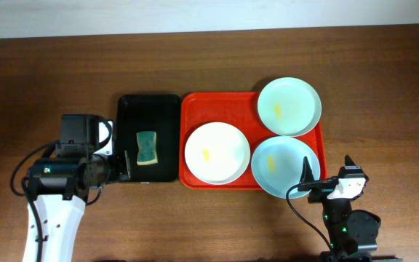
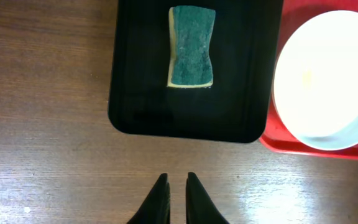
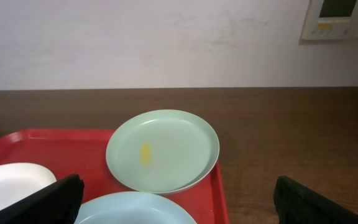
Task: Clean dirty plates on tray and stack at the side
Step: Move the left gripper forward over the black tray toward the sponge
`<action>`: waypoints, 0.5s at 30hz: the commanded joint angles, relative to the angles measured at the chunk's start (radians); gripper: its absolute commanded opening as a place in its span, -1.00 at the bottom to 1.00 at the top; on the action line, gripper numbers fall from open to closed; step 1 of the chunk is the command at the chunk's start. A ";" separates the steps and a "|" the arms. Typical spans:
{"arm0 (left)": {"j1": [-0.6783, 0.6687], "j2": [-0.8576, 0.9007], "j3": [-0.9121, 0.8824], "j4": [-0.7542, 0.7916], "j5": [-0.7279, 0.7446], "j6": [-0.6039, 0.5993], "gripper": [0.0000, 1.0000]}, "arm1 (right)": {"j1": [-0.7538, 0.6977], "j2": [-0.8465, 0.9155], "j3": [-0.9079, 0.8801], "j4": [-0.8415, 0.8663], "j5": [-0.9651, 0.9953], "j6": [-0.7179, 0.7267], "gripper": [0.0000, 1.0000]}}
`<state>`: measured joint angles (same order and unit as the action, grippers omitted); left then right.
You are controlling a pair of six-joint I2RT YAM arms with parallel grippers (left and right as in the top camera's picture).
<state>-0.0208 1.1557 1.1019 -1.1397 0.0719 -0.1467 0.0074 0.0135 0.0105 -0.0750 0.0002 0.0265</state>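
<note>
Sitting smeared on the tray (image 1: 220, 108), three plates (image 1: 212, 151) await wiping; left claw (image 2: 177, 177) clenched empty, right claw (image 3: 178, 186) released.

The tray (image 1: 224, 105) is red, the small tray (image 1: 129, 105) black, the sponge (image 1: 146, 147) teal edged yellow. The left plate (image 1: 228, 161) is white, the far plate (image 1: 297, 98) pale green, the near plate (image 1: 286, 175) pale blue, all smeared yellow.

The brown wooden table (image 1: 49, 65) carries a black tray (image 1: 133, 109) and a red tray (image 1: 217, 105), side by side.
</note>
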 commanded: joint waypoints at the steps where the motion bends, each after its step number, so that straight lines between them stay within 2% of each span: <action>1: -0.005 -0.003 -0.013 -0.008 0.003 0.002 -0.40 | 0.006 -0.010 -0.005 -0.006 0.012 0.008 0.97; 4: -0.005 -0.003 -0.060 0.002 0.003 -0.020 -0.04 | 0.006 -0.010 -0.005 -0.006 0.012 0.008 0.97; 7: -0.005 -0.003 -0.088 0.025 0.003 -0.020 -0.12 | 0.006 -0.010 -0.005 -0.006 0.012 0.008 0.97; 9: -0.005 -0.003 -0.092 0.037 0.003 -0.020 -0.28 | 0.006 -0.010 -0.005 -0.006 0.012 0.008 0.97; 15: -0.005 0.019 -0.092 0.055 0.003 -0.021 -0.28 | 0.006 -0.010 -0.005 -0.006 0.012 0.008 0.97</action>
<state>-0.0208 1.1561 1.0168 -1.0885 0.0715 -0.1646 0.0074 0.0139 0.0105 -0.0750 0.0002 0.0265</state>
